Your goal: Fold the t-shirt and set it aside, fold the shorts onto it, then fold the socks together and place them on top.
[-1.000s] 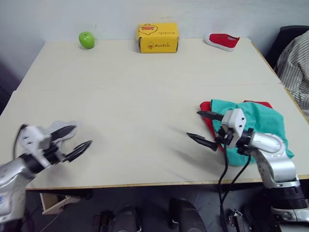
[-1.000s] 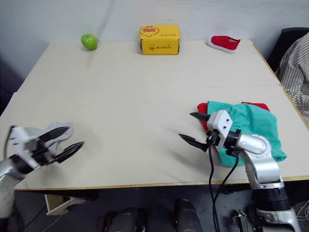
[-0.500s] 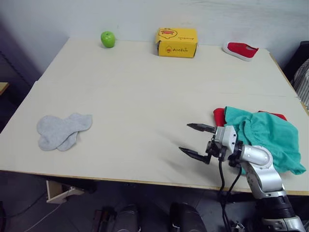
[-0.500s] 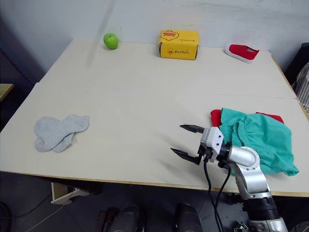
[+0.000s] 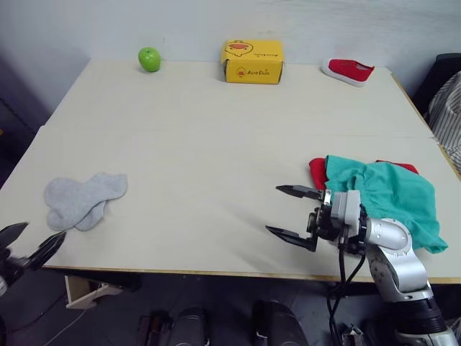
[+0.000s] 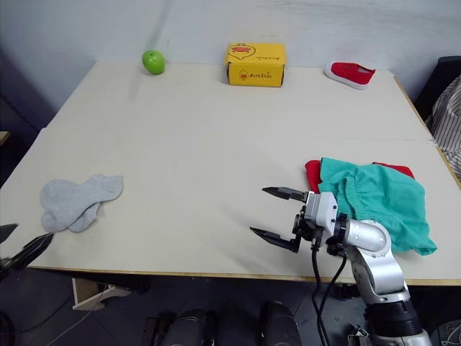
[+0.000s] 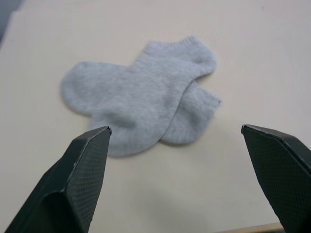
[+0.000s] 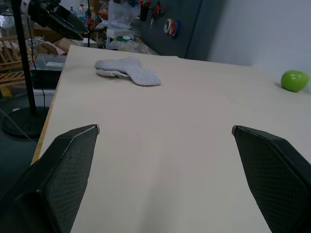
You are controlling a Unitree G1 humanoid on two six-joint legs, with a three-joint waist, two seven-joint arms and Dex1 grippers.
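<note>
The socks [image 5: 83, 200], two light grey ones overlapping, lie flat near the table's front left. My left gripper [image 5: 43, 231] hangs open just off the front edge, a short way from the socks [image 7: 146, 97] and apart from them. The teal shorts [image 5: 392, 198] lie bunched at the front right on the red t-shirt [image 5: 317, 173], of which only edges show. My right gripper [image 5: 274, 209] is open and holds nothing. It hovers over bare table just left of the pile, pointing left.
Along the far edge sit a green apple [image 5: 149, 58], a yellow box [image 5: 253, 60] and a small red shoe [image 5: 348, 71]. Striped fabric [image 5: 450, 108] hangs beyond the table's right side. The table's [image 5: 216, 144] front edge runs close under both grippers.
The camera has shifted. My left gripper has drawn back from over the socks to the front edge, leaving them on the table. The right gripper stays open beside the pile.
</note>
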